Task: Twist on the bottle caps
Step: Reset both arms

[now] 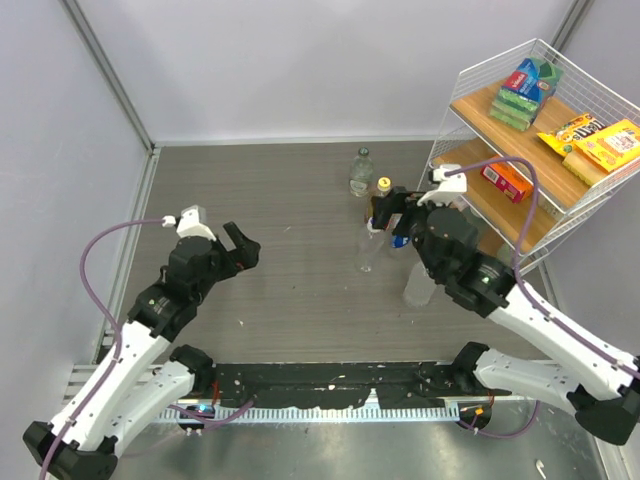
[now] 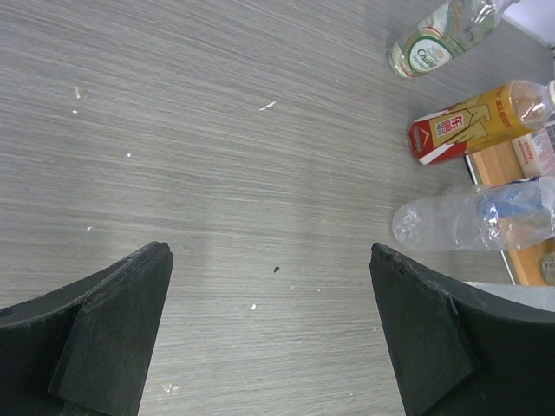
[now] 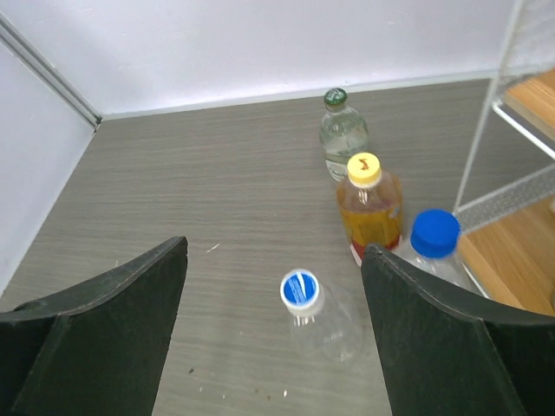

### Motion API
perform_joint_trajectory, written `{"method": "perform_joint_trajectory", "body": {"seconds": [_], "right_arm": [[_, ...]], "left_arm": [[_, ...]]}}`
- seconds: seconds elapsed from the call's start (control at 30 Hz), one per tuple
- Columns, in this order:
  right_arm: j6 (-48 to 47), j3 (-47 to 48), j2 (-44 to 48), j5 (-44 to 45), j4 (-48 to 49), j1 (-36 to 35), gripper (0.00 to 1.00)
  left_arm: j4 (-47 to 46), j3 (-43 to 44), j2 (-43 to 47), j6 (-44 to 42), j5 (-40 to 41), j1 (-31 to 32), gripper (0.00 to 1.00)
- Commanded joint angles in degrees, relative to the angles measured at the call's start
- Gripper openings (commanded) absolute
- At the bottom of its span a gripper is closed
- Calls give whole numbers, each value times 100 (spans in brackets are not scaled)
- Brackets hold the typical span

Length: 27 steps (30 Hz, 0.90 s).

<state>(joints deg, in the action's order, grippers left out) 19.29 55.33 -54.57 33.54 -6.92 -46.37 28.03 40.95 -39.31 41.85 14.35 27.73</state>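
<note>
Four bottles stand in the right wrist view, each with a cap on its neck. A clear bottle point(image 3: 334, 328) with a white, blue-centred cap point(image 3: 300, 290) stands below and between my open right gripper's point(image 3: 273, 251) fingers. Behind it are the amber bottle point(image 3: 373, 212) with a yellow cap point(image 3: 364, 168), a bottle with a dark blue cap point(image 3: 434, 232) against the right finger, and a clear green-capped bottle point(image 3: 342, 139). My left gripper point(image 2: 270, 260) is open and empty over bare table, left of the bottles point(image 1: 370, 245). How tight the caps are cannot be told.
A white wire rack point(image 1: 560, 150) with wooden shelves holding boxed snacks point(image 1: 600, 140) stands at the right, close behind my right gripper point(image 1: 390, 218). Another clear bottle point(image 1: 418, 285) stands partly under the right arm. Grey walls close the left and back.
</note>
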Motion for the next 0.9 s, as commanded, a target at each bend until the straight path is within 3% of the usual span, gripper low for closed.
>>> {"method": "perform_joint_trajectory", "body": {"seconds": [0.0, 0.37, 0.67, 0.87], "right_arm": [[926, 346, 568, 328, -1644, 23, 86], [1647, 496, 1676, 1110, -3824, 14, 86], [1728, 241, 1827, 1787, -4002, 23, 87], [1657, 250, 1651, 1788, -3958, 23, 87]], "left_arm": [[554, 273, 283, 69, 261, -22, 100], [1029, 282, 819, -53, 534, -22, 100], [1038, 264, 784, -115, 499, -22, 100], [915, 150, 820, -177, 542, -22, 100]]}}
